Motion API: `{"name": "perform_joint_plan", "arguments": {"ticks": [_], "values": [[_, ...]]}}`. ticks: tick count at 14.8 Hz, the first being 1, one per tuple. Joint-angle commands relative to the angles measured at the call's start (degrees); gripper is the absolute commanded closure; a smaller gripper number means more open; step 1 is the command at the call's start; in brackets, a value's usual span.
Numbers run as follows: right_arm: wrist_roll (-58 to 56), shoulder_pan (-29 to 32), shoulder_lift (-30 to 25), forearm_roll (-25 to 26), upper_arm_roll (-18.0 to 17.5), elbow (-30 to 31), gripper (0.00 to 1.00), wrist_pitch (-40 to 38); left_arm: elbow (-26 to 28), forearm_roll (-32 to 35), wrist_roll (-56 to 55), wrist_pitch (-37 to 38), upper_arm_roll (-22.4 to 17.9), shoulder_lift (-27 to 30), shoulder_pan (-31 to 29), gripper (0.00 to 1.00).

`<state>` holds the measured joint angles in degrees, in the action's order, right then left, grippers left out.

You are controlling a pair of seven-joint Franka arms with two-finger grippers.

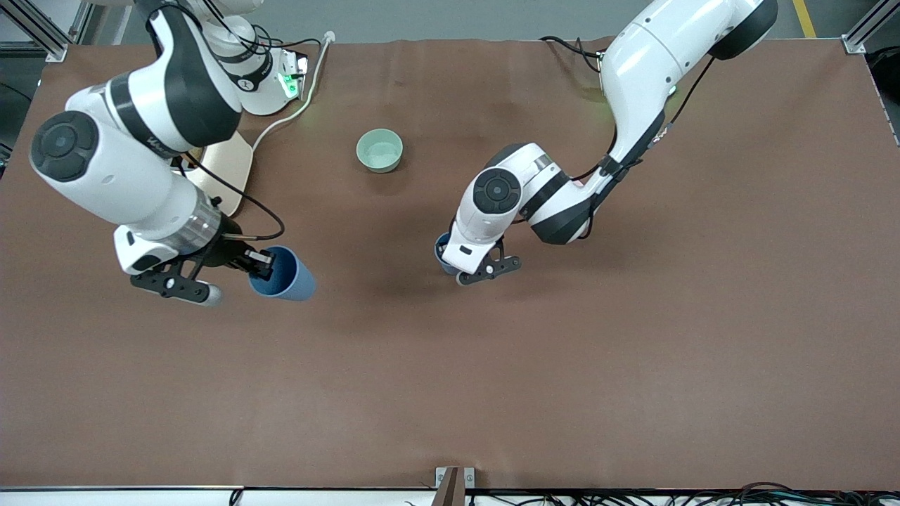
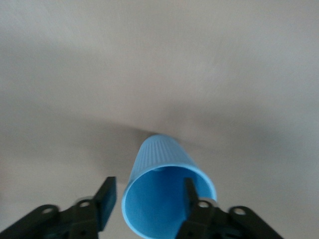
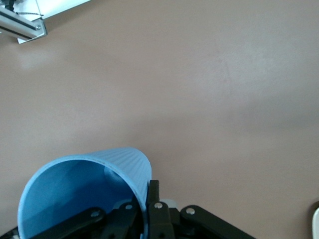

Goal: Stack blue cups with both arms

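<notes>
My right gripper [image 1: 259,262] is shut on the rim of a blue cup [image 1: 283,276] and holds it tilted above the table toward the right arm's end. In the right wrist view one finger [image 3: 152,198] is outside the cup's [image 3: 84,191] wall and the other is inside it. The second blue cup [image 1: 441,248] stands on the table near the middle, mostly hidden under the left wrist. My left gripper [image 1: 470,271] is open over it. In the left wrist view one finger [image 2: 106,201] is outside this cup [image 2: 164,174] with a gap, and the other is inside its mouth.
A mint-green bowl [image 1: 380,150] sits farther from the front camera, between the arms. A pale toaster [image 1: 228,167] and a white cable [image 1: 295,112] lie by the right arm's base. A metal frame corner [image 3: 22,27] shows in the right wrist view.
</notes>
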<state>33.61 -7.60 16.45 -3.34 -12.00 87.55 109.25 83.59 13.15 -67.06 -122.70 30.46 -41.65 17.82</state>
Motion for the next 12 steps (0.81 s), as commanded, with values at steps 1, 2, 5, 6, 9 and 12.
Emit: {"name": "perform_joint_plan", "arguments": {"ticks": [1, 2, 5, 6, 9, 12], "values": [[6.4, -2.2, -0.4, 0.0, -2.9, 0.7, 0.99, 1.2, -4.5, 0.7, -0.4, 12.3, 0.0, 6.6, -3.6, 0.0], [8.8, -2.7, 0.2, 0.0, -4.9, 1.0, 0.99, 2.3, -6.6, 0.9, -0.1, 16.8, 0.1, 8.3, -5.0, 0.0], [14.6, -4.6, 2.3, 0.4, -10.2, 0.9, 0.99, 3.8, -8.1, 0.8, 10.6, 24.7, 0.4, 14.8, -12.3, 0.0], [15.7, -5.9, 3.2, 0.7, -10.9, 0.9, 0.99, 4.7, -8.0, 0.6, 17.2, 26.2, 0.4, 17.5, -15.5, 0.0], [21.5, -10.6, 7.8, 4.7, -10.9, 0.8, 0.99, 9.7, -8.0, 0.7, 29.8, 32.9, 0.4, 23.7, -23.5, 0.0], [27.6, -13.0, 11.6, 11.1, -11.0, 0.8, 0.99, 10.0, -7.9, 0.6, 41.0, 36.8, 0.2, 30.2, -29.2, 0.0]]}}
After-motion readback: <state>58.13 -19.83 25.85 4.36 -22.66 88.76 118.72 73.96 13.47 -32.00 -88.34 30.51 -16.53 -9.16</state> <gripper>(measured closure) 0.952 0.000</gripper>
